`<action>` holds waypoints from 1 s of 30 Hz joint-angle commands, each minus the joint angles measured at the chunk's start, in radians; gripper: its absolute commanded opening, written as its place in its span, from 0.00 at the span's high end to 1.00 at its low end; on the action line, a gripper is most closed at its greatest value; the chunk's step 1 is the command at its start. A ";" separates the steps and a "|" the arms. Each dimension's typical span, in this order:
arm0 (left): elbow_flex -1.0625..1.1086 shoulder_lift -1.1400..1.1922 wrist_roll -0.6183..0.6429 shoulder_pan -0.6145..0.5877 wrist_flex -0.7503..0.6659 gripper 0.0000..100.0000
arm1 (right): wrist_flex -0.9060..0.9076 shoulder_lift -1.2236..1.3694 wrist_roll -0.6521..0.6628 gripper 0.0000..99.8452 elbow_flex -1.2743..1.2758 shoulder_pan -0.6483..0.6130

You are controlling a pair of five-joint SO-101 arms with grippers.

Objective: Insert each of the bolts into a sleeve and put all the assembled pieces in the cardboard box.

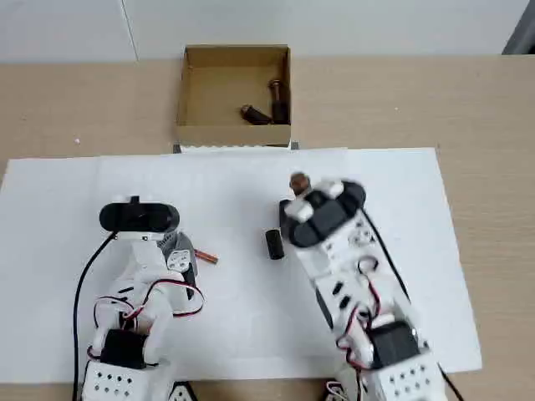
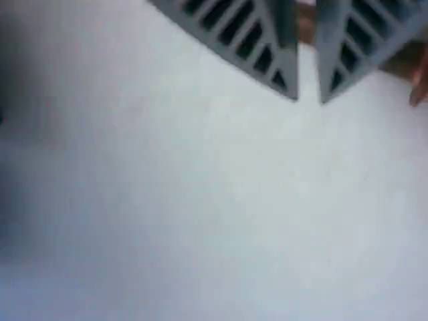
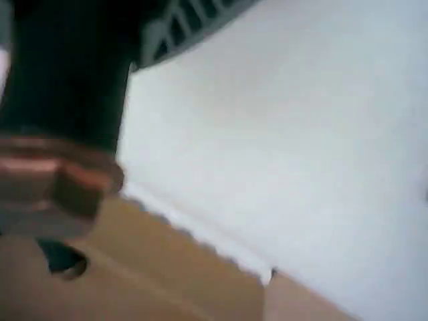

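Clamped in right gripper point(image 1: 292, 199) near far edge of white paper point(image 1: 84, 192), for brown cardboard box point(image 1: 191, 92): bolt-filled black sleeve point(image 3: 67, 80). Beside left gripper point(image 2: 307, 87): loose copper bolt point(image 1: 206, 258).

We see white shells and black motors on the left arm point(image 1: 150, 267) and right arm point(image 1: 334, 251), with looping red and black wires; the left claw point(image 2: 309, 99) has grey slotted fingers point(image 2: 254, 47).

Light wooden table point(image 1: 485, 100), white paper sheet point(image 1: 84, 217), pale wall point(image 1: 334, 25)
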 commanded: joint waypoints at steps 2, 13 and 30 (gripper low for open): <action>0.021 -0.008 0.006 -0.008 -0.008 0.99 | -0.101 0.387 -0.041 1.00 -0.339 0.035; 0.025 -0.008 0.005 -0.008 -0.008 0.99 | -0.142 1.205 -0.049 1.00 -1.126 0.054; 0.025 -0.008 0.005 -0.009 -0.006 0.99 | -0.139 2.089 0.199 1.00 -1.955 -0.050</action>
